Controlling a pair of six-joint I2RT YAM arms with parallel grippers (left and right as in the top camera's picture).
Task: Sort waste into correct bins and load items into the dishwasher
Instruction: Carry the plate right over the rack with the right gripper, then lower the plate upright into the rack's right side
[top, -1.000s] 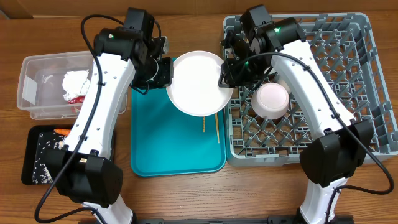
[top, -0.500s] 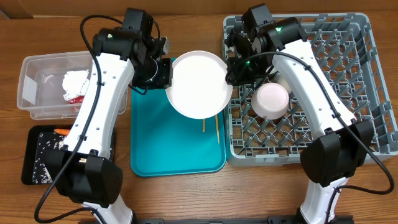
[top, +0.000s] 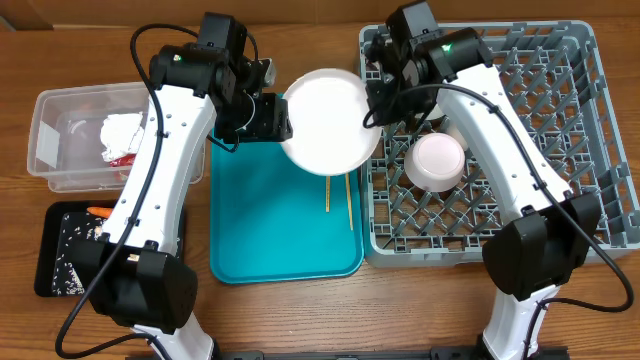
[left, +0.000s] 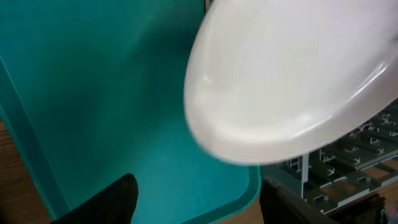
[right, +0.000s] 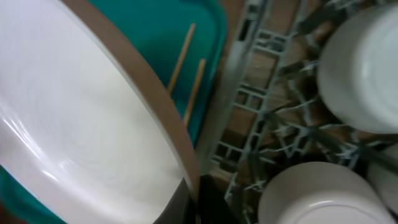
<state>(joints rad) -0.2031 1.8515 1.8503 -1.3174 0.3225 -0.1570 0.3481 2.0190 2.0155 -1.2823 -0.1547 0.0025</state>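
At upper centre of the overhead view, the plate (top: 325, 120) hangs tilted over the seam between the teal tray (top: 270, 235) and the dish rack (top: 565, 100). Your right end effector (top: 372, 108) is clamped on its right rim. Your left end effector (top: 283, 125) sits just beside the left rim, fingers spread wide and gripping nothing. The rack lies directly right of the plate, so the right arm is the nearer one and, I judge, the one to carry it in. The plate's flat face must turn upright to slide between the pegs.

Toward frame centre, the rack holds one bowl (top: 437, 160), with a second bowl (right: 364, 68) close by. At upper left, the clear tub (top: 60, 110) holds the napkin (top: 122, 130) and the red wrapper (top: 122, 158). At lower left, the black tray (top: 45, 285) holds the carrot (top: 98, 212) and scraps (top: 72, 250). Two thin sticks (top: 348, 200) lie on the teal tray.
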